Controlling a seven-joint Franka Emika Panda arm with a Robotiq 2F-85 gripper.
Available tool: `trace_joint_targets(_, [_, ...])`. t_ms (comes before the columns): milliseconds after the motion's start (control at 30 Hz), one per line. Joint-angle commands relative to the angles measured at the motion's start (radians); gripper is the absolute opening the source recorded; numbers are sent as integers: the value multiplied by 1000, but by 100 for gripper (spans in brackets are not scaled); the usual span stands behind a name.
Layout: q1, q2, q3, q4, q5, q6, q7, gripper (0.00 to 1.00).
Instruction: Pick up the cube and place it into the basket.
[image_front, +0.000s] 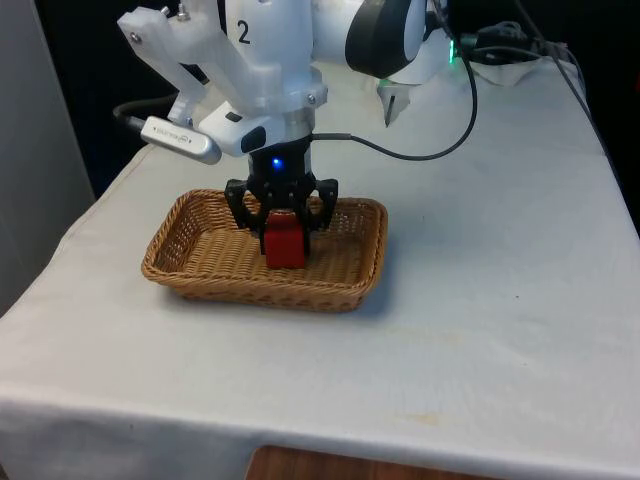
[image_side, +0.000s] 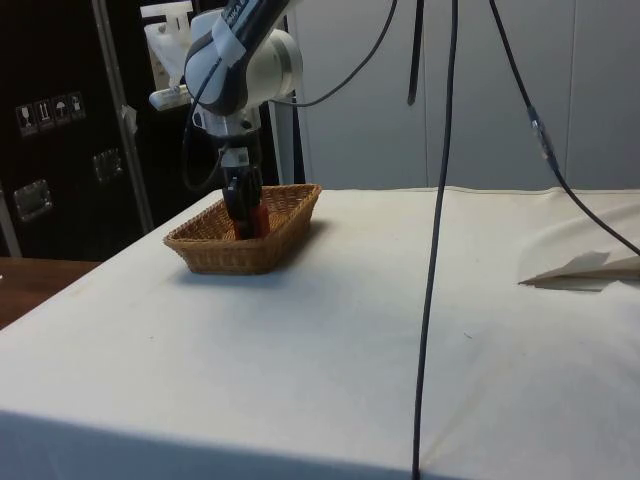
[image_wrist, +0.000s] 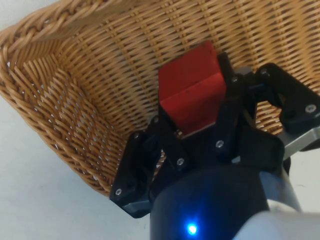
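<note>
On the tabletop (image_front: 480, 300), the wicker basket (image_front: 190, 270) contains the red cube (image_front: 285, 243), which the gripper (image_front: 282, 222) reaches inside with jaws clenched on it.

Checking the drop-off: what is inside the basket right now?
Inside the wicker basket sits the red cube, gripped by the gripper. The weave under the cube is covered.

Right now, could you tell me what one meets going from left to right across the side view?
Dark cabinets → wicker basket with the red cube in the claw → hanging black cable → folded paper.
</note>
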Motion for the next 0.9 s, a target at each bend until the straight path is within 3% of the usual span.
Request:
trace_joint_targets(0, [0,0,0,0,0,0,0,1])
trace_joint_targets(867, [-1,9,3,3,4,2,-1,1])
